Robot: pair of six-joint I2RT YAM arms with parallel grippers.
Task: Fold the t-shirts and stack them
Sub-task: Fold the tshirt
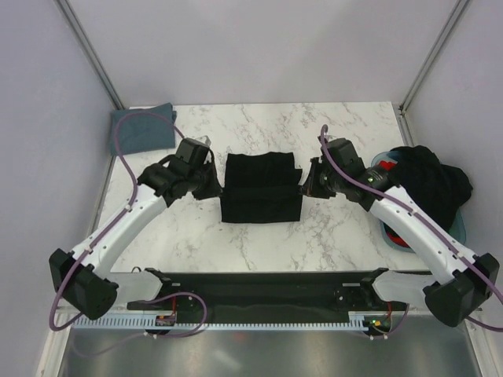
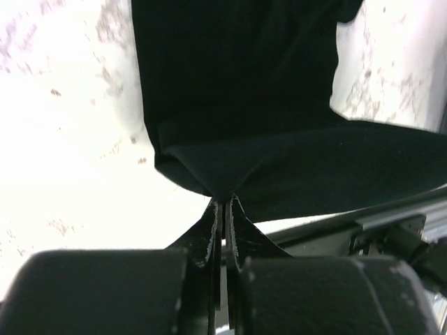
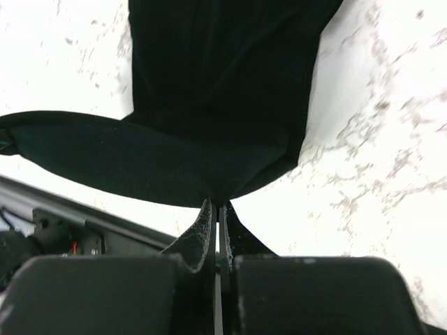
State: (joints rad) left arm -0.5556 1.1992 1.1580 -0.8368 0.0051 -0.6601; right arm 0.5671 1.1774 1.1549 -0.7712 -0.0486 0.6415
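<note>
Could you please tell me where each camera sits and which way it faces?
Top external: above and behind the bases, looking down at the marble table, both arms, black t-shirt.
Left wrist: on the left arm, facing along the left gripper, shut on the t-shirt's edge.
Right wrist: likewise, right gripper pinching the opposite edge.
All share that t-shirt.

Middle shirt is plain black, no print at all. Bench is white marble with grey veins. Corner shirt is slate blue-grey. The heap is black with red bits peeking out, the tub is light blue, and the arms are white with black joints.
</note>
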